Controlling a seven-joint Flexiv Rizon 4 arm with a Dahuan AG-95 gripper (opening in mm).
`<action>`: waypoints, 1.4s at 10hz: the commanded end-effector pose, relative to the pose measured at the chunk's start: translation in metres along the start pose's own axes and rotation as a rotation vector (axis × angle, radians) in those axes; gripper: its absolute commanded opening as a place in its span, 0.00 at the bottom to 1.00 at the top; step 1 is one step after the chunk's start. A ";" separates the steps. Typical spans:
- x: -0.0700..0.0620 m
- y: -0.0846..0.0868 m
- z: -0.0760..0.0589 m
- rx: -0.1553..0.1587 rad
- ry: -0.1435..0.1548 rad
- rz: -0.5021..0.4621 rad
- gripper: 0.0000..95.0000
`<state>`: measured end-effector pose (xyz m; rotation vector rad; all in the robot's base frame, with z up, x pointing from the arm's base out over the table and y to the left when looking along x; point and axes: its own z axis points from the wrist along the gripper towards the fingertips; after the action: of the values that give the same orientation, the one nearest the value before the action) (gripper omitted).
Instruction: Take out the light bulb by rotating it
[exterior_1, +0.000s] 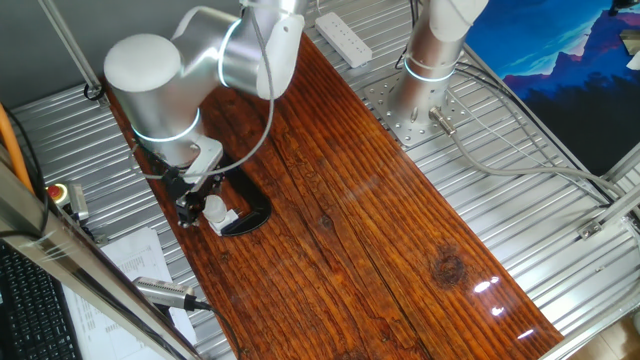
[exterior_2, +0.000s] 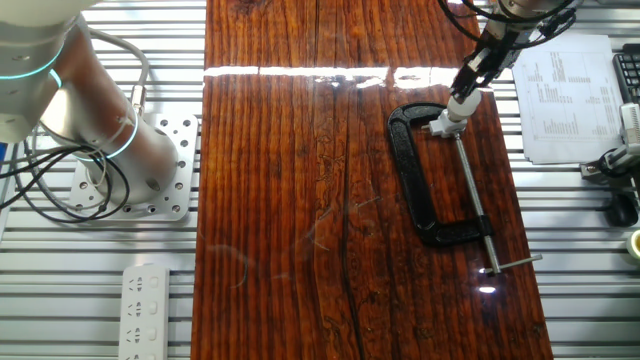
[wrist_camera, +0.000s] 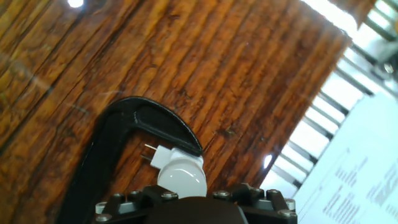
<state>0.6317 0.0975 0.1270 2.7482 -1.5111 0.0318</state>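
The light bulb is small and white. It sits in a white socket block held by a black C-clamp on the wooden table. Its dome points at the hand camera, and the lower part of the dome is hidden behind the black gripper body. In one fixed view the gripper is right at the bulb, near the table's left edge. In the other fixed view the gripper reaches down just above the bulb. The fingers do not clasp the bulb and stand wide open.
The clamp's long screw bar runs along the table's right side. A second robot base, a power strip, printed papers and a silver cylindrical tool with a cable lie off the wooden board.
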 end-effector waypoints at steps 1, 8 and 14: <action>0.001 0.000 -0.001 0.006 0.055 0.577 0.80; 0.001 0.000 -0.001 -0.008 0.064 1.249 0.60; 0.002 0.006 0.003 -0.034 0.062 1.612 0.60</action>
<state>0.6303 0.0946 0.1252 1.2164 -2.8512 0.0943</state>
